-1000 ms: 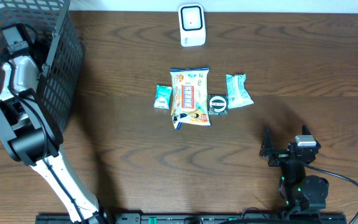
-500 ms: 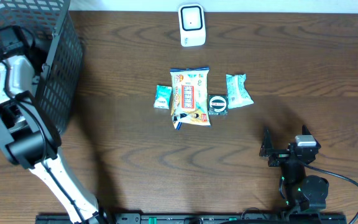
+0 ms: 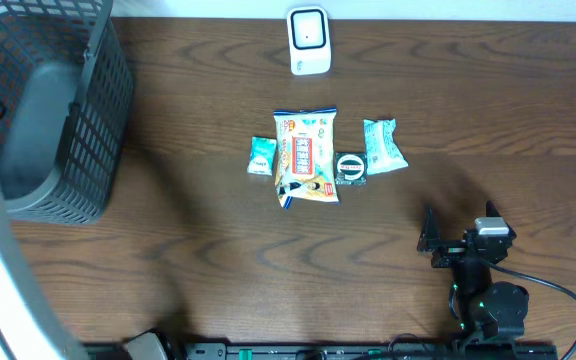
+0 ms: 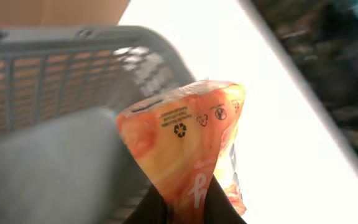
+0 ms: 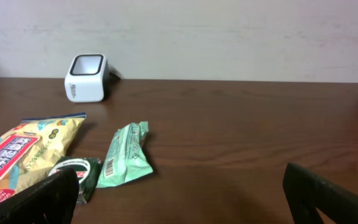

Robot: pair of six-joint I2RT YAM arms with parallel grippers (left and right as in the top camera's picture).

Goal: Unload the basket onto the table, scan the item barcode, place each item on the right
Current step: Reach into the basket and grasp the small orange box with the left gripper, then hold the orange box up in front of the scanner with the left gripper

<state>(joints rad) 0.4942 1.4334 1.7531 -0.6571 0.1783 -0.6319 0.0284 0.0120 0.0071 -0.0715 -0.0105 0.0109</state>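
Left gripper (image 4: 185, 210) is clamped tight on the btm edge of an orange plastic pouch (image 4: 188, 143), one dark finger each side. The pouch stands up out of the jaws, w/ a recycling mark and small print facing the wrist cam. Right behind it is a dark grey mesh plastic basket (image 4: 48, 62), w/ bright white bg to the right. In the overhead view the pouch isn't visible. The left arm (image 3: 3, 270) shows there as a big blurred white-and-grey shape over the basket, at the table's far-left corner.

Right gripper (image 5: 185, 199) sits low near the front right, jaws spread wide, nothing btwn them, well apart from all items.

A white box-shaped barcode scanner (image 3: 308, 41) stands at the far edge, ctr. In front of it, mid-table, lies a row: small teal packet (image 3: 261, 155), large yellow snack bag (image 3: 306, 157), round black-and-white item (image 3: 350, 167) touching the bag's right side, and pale green wrapped pouch (image 3: 383, 146) w/ its barcode showing in the right wrist view. All lie on a dark brown wooden table (image 3: 198, 240).
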